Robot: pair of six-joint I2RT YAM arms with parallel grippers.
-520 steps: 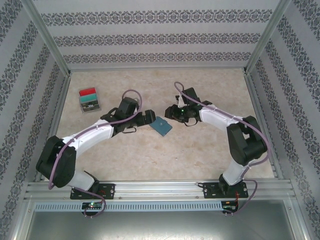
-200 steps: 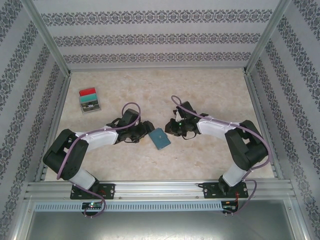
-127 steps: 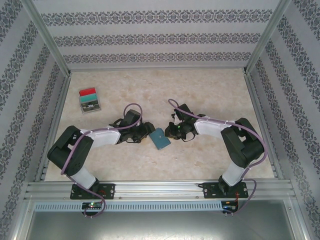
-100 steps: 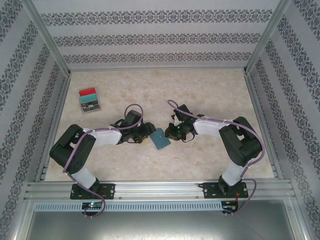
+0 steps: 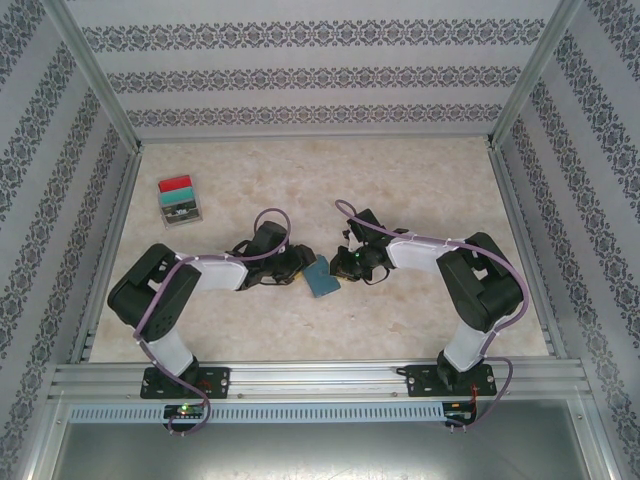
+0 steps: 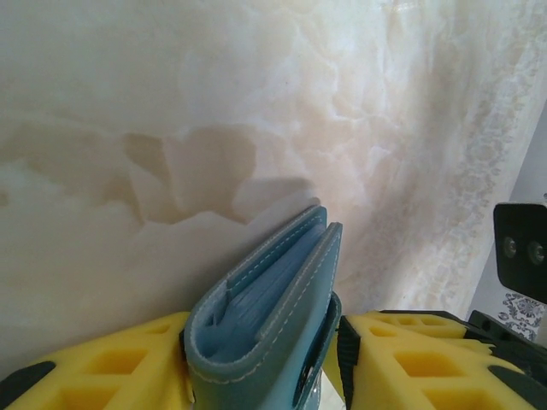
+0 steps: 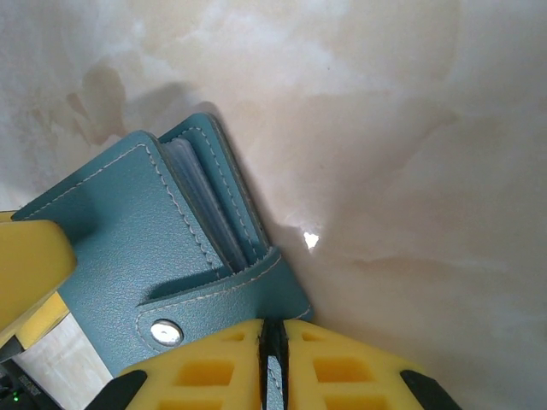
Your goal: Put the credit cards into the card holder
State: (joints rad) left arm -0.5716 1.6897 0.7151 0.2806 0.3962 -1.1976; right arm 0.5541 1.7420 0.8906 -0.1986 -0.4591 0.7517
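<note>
When seen from up top, looks like the open-it-up step, w/ no card moved yet. Shows the card holder [image 5: 322,279] lying folded right btwn left claw [image 5: 298,266] and right claw [image 5: 338,267], touching both. Shows a red card [image 5: 177,184] and a teal-green card [image 5: 178,198] far off to the back-left of left claw, well apart from it, in a clear box [image 5: 183,214]. Can't find the yellow one from up here.

From left wrist: still closing on the card holder, w/ yellow fingers [image 6: 94,367] on either side of it. Shows it lying tilted, broad snap side up, one end deep in the claw, other end poking out ahead over the table [image 6: 171,102]. Shows covers close together w/ just a thin gap, so not open.

From right wrist: almost fully closed, w/ yellow fingers [image 7: 342,367] nipping what looks like the end of the snap tab [image 7: 222,295]. Shows the rest of the holder up and to the left of the claw, just beside it. Looks done up at the silver snap [image 7: 164,331]. Can't tell how much of the tab is caught.

Next, prob. needs: hold firm w/ left, pull the tab away w/ right till the snap pops, then swing the covers apart. Should go slow & straight, or could slip or twist out of left claw. After that, must fetch the credit cards from the box one by one.
</note>
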